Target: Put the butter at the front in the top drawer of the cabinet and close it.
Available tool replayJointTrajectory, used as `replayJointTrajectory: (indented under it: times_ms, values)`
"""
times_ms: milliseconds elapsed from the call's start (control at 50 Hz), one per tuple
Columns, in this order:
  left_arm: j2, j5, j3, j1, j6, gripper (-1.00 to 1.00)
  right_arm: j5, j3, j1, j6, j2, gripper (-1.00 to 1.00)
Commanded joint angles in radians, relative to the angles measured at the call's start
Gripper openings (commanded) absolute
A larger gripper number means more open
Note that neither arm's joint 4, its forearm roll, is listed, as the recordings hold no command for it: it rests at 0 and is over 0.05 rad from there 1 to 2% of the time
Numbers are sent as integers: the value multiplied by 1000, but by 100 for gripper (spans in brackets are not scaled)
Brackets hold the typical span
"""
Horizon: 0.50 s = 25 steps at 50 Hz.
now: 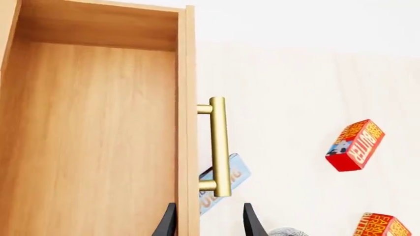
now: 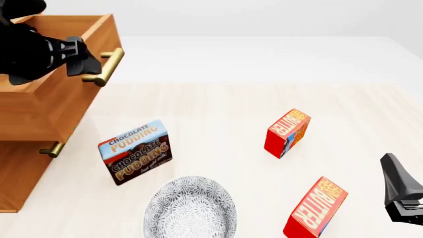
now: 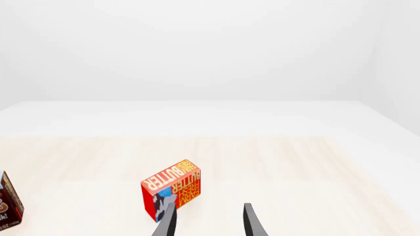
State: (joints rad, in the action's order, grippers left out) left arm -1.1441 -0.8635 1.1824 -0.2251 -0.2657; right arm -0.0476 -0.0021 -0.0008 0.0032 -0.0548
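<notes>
The cabinet [image 2: 23, 168] stands at the far left, its top drawer [image 2: 63, 99] pulled out and its wooden floor [image 1: 98, 137] bare. My left gripper [image 2: 84, 60] [image 1: 210, 225] is open, one finger on each side of the near end of the brass handle [image 1: 219, 147] [image 2: 108, 66]. Two butter cartons lie on the table. The front butter [image 2: 316, 209] [image 1: 384, 227] is near the table's front edge, the other [image 2: 288, 133] [image 1: 355, 145] farther back. My right gripper [image 2: 395, 174] [image 3: 208, 223] hovers open and empty, right of the front butter. A butter carton [image 3: 172, 191] lies ahead in the right wrist view; I cannot tell which.
A blue-and-brown chocolate pudding box [image 2: 135, 151] [image 1: 226, 181] stands just right of the cabinet, below the open drawer's handle. A patterned grey bowl [image 2: 190, 210] [image 1: 286, 231] sits at the front, between the pudding box and the front butter. A lower drawer's handle [image 2: 56, 148] juts out.
</notes>
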Motion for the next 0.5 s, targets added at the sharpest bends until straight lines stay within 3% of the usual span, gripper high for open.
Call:
replayJointTrajectory:
  times_ms: [20,500]
  values:
    - [-31,2,27,-47,1,100,16,0,0,-1,17,100]
    - [-92,55,29,-142,-21,100,16,0,0,-1,17,100]
